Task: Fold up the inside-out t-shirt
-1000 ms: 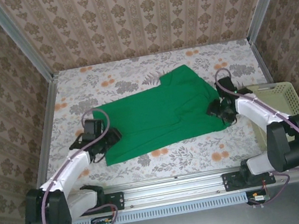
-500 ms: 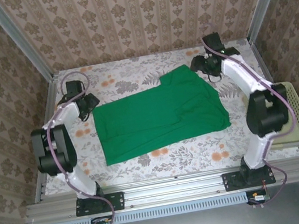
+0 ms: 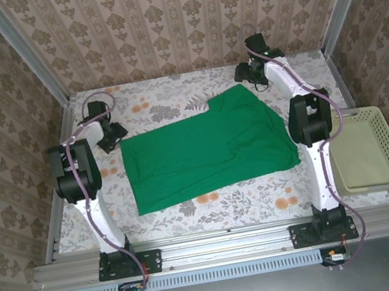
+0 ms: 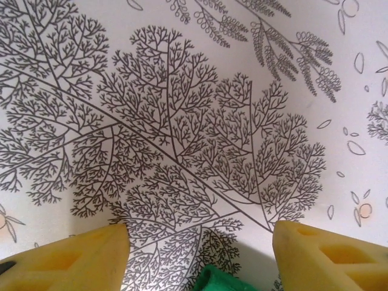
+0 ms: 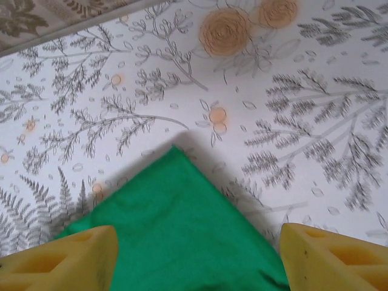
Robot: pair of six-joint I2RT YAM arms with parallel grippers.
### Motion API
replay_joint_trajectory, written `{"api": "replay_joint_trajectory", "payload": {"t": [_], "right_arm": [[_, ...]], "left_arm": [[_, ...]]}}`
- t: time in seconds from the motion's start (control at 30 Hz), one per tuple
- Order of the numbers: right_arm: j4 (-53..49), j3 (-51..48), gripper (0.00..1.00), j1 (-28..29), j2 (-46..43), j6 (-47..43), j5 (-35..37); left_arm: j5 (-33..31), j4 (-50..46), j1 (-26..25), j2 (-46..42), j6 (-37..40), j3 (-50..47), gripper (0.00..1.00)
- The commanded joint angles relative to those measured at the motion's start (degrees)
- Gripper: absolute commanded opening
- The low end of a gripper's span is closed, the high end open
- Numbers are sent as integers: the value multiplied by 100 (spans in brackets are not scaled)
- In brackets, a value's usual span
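On the counter (image 3: 173, 104), centre: inside-out t-shirt (image 3: 206, 147), bright green. Lies spread nearly flat, lightly wrinkled, one pointed corner reaching toward the far wall.

From the top camera: left gripper (image 3: 112, 135) at far left, just off the shirt's far-left corner; right gripper (image 3: 244, 74) at the far side, just beyond the pointed corner. Jaw state hard to read from up there.

Per left wrist camera: yellow fingers (image 4: 91, 257) set wide apart, nothing between them, bare counter beneath, sliver of green at the bottom edge.

Per right wrist camera: fingers (image 5: 66, 257) likewise spread wide, gripping nothing, hovering over that pointed green corner; base of the far wall at top left.

Counter surface: white, printed with grey ferns and branches, orange flowers. Pale yellow-green basket (image 3: 371, 149) at the right edge, apart from the shirt.

Walls on three sides: beige patterned wallpaper, metal posts in the corners. Metal rail (image 3: 227, 248) along the near edge, carrying both arm bases.
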Motion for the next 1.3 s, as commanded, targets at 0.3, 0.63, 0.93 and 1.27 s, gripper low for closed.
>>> {"api": "replay_joint_trajectory", "payload": {"t": [0.3,0.63,0.93,1.27], "right_arm": [[-1078,2579,71,-20,2007,-68,-290],[-1111,2610,62,132,2315,-44,-602],[-1199,2558,9,57,2031,-92,-679],[-9,485,0,-116,544,-126,-464]], "left_arm": [[596,-253,-140,551,30,447,51],[580,-320,-364,502,17,288,37],[700,-272,-363,317,35,142,11],[757,-64,-319,-147,-3,-155,0]]}}
